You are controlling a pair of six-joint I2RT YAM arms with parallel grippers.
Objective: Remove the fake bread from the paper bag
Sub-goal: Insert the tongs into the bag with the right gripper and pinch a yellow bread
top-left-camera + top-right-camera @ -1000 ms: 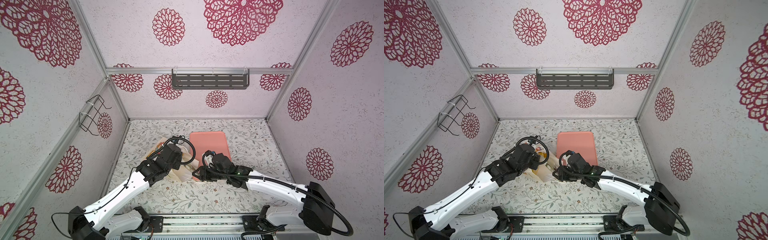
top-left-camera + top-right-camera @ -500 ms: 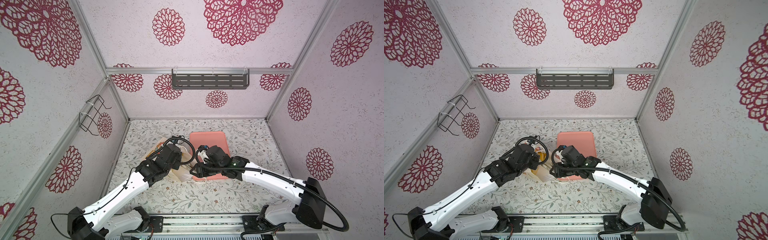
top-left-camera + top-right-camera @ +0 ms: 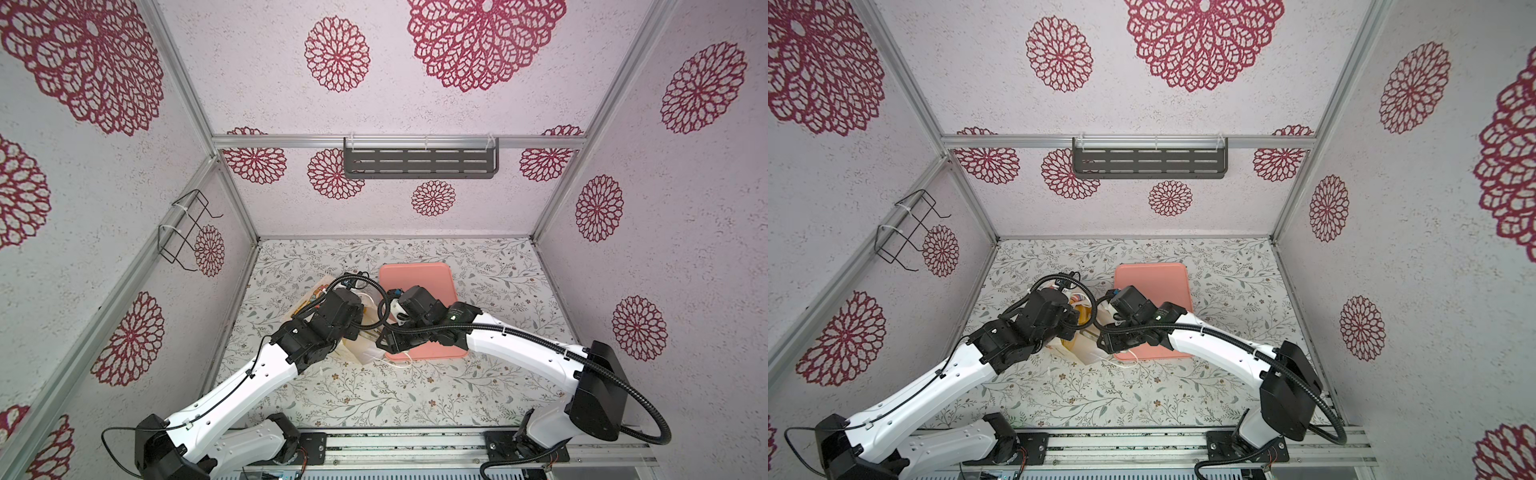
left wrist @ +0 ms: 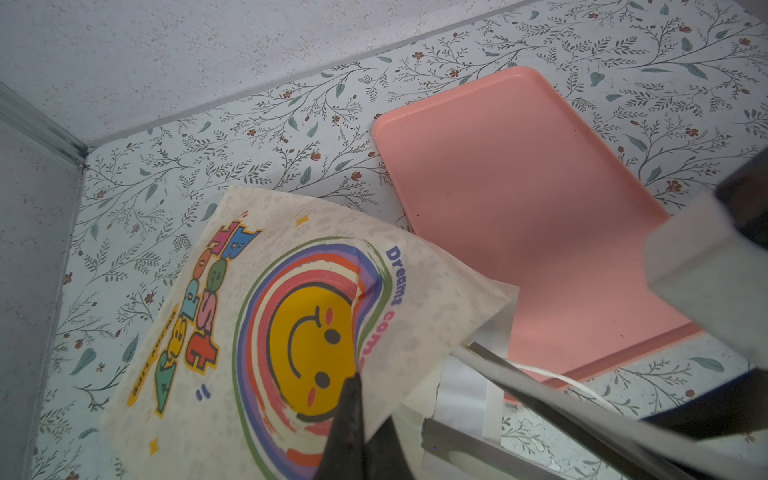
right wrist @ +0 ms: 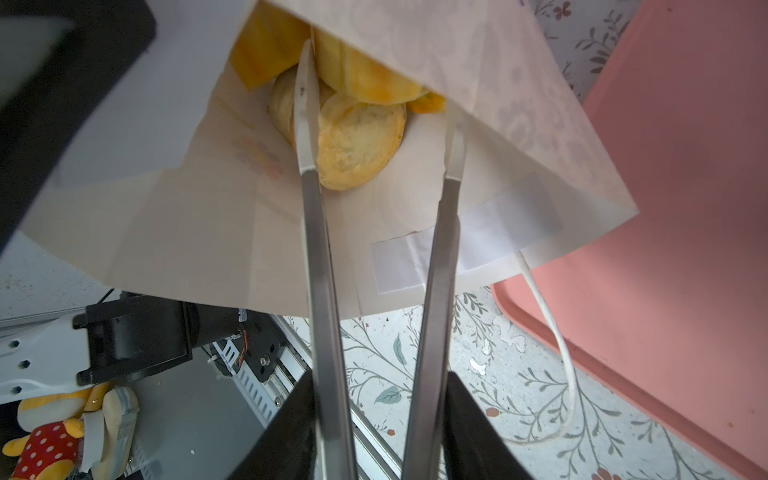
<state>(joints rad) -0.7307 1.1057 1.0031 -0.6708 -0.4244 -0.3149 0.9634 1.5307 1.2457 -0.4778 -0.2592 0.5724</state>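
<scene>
Inside paper bag (image 5: 478, 83) | fake bread (image 5: 357, 141) between parted jaws | right gripper (image 5: 380, 95)

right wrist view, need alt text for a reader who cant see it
The right gripper reaches its two long metal fingers, spread apart, into the open mouth of the paper bag, one beside a round golden piece of the fake bread heaped inside. A pink tray lies alongside, and the bag's white cord handle trails onto the floral table.

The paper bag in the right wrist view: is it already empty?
No: several pieces of fake bread lie inside the paper bag, and the right gripper reaches in beside them.
</scene>
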